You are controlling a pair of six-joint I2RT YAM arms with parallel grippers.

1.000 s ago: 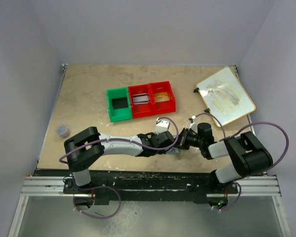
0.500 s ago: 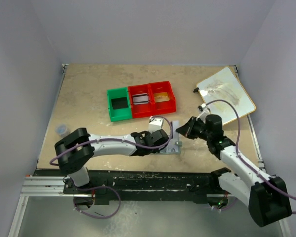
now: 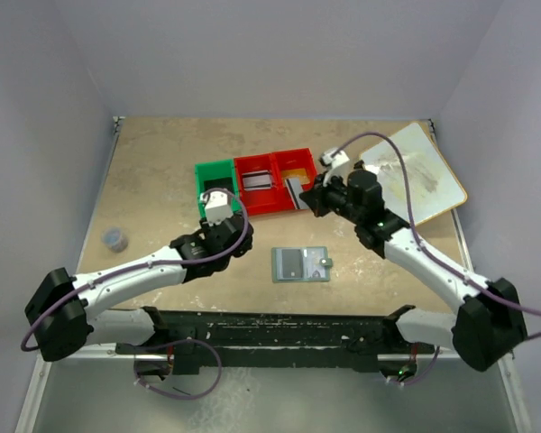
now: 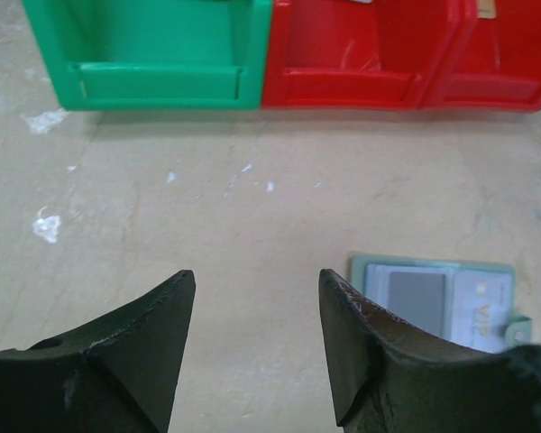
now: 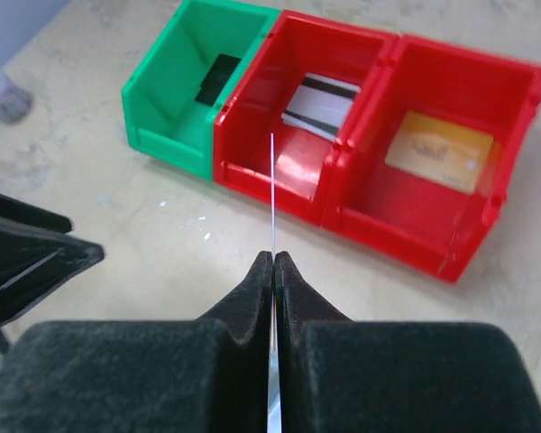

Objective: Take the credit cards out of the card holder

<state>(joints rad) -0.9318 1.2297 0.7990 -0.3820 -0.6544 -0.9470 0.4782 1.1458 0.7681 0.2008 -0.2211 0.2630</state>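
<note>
Overhead, the card holder (image 3: 300, 264) lay open on the counter (image 3: 162, 171), well apart from both arms. The right fingers (image 3: 312, 197) held a grey card (image 3: 295, 190) near the red bins (image 3: 270, 207). From the left wrist, the left fingers (image 4: 135, 361) stood apart over bare counter. The card holder lay at lower right with a pocketed card (image 4: 417, 293) inside. From the right wrist, the right fingers were clamped on the grey card, seen edge-on.

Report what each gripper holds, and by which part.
Right gripper: a credit card, its near edge pinched between the fingers. Left gripper: nothing, open.
</note>
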